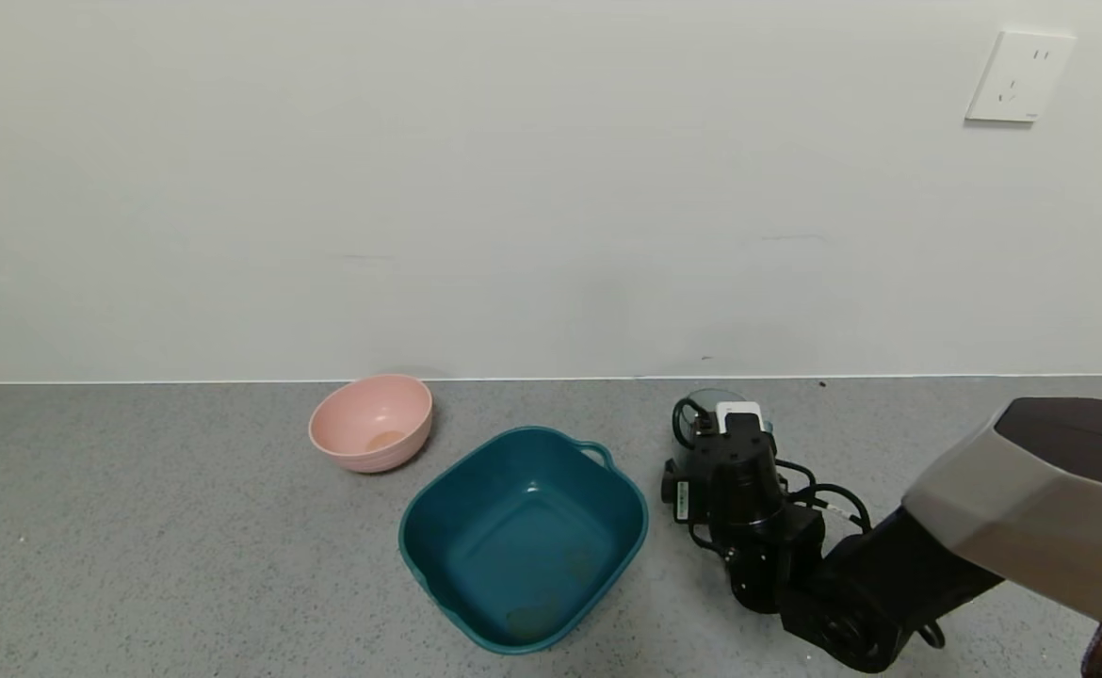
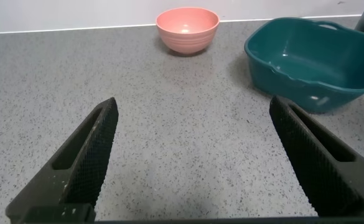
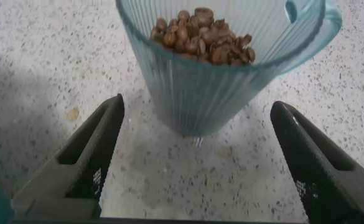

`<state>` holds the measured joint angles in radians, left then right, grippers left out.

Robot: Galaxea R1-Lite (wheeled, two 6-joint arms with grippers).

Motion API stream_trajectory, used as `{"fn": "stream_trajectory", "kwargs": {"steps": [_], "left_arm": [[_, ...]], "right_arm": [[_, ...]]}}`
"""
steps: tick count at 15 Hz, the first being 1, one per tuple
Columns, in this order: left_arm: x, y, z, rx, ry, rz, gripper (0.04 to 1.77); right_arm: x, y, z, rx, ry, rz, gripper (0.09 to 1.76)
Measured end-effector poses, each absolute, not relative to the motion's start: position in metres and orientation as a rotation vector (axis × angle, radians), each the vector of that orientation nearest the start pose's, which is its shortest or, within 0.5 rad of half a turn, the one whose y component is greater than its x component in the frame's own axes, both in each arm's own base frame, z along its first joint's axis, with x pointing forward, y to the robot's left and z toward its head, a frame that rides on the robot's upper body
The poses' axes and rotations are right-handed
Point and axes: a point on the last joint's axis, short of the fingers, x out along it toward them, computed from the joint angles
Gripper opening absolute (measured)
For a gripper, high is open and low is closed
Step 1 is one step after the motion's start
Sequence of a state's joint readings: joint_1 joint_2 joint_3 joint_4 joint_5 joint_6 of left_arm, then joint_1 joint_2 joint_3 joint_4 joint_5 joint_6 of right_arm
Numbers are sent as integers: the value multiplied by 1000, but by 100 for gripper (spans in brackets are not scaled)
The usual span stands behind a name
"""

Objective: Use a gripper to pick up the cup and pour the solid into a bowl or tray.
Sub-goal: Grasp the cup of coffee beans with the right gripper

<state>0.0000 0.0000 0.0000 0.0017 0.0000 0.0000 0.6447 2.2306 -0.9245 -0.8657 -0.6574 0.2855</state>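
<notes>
The cup point(image 3: 213, 68) is a ribbed grey-blue translucent mug that stands upright on the counter, with its handle point(image 3: 322, 18) to one side. It holds the solid point(image 3: 200, 34), a heap of brown bean-like pieces. My right gripper point(image 3: 197, 102) is open, and the cup stands just beyond its fingertips, between their lines and untouched. In the head view only the cup's rim point(image 1: 713, 396) shows behind the right wrist point(image 1: 739, 471). The teal basin point(image 1: 513, 436) sits just left of that wrist and looks empty. My left gripper point(image 2: 194, 102) is open and empty over bare counter.
A pink bowl point(image 1: 372, 424) stands behind and to the left of the basin, near the wall; it also shows in the left wrist view point(image 2: 186, 28), as does the basin point(image 2: 306, 56). The wall runs close behind the cup. A wall socket point(image 1: 1019, 77) is at upper right.
</notes>
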Motion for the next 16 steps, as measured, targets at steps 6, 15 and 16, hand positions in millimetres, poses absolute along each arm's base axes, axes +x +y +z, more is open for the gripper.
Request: {"fn": "stream_trajectory", "kwargs": {"steps": [6,15,16], "left_arm": [[-23,0,75,0,2,0,175],[-23,0,75,0,1,0,175],[-23,0,75,0,2,0,175]], "right_arm": [[337,223,41,51,288,-86,171],[351,223,38,45,243,-95,171],[354,222,38,46,227,-96,171]]}}
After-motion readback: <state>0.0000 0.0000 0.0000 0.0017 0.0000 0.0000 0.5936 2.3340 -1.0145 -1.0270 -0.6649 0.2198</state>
